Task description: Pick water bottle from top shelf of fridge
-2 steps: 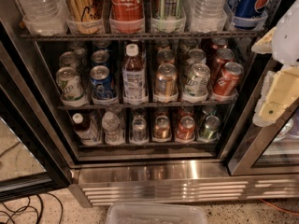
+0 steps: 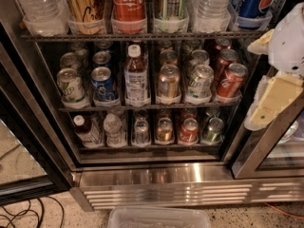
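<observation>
Fridge door is open and the racks are full. Top shelf runs along 12 o'clock. Water bottle stands on it at 11 o'clock, lower body only in view, upright in its tray. A second clear ribbed bottle stands at 1 o'clock, with a Coca-Cola can between them. Gripper is at 3 o'clock, outside the shelves by the door frame, holding nothing; spread wide open. Clear bin sits at 6 o'clock.

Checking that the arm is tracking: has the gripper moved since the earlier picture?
Yes, slightly: the gripper, at the right edge, has edged left toward the red can on the middle rack, which itself has not shifted.
</observation>
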`<move>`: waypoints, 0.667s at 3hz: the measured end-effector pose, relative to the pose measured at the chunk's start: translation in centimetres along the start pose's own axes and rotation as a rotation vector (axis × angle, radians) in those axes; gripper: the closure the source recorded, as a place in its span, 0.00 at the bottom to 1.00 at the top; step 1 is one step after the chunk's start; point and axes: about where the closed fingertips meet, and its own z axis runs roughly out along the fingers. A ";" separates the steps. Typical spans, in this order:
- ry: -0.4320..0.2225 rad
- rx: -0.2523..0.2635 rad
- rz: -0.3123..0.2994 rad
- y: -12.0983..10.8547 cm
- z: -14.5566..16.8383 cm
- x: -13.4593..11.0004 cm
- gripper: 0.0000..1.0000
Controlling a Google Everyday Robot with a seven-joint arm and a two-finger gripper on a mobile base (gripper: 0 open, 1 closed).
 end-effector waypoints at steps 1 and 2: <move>-0.117 0.045 -0.006 0.9 1.4 -2.3 0.00; -0.243 0.110 0.026 1.8 2.6 -4.6 0.00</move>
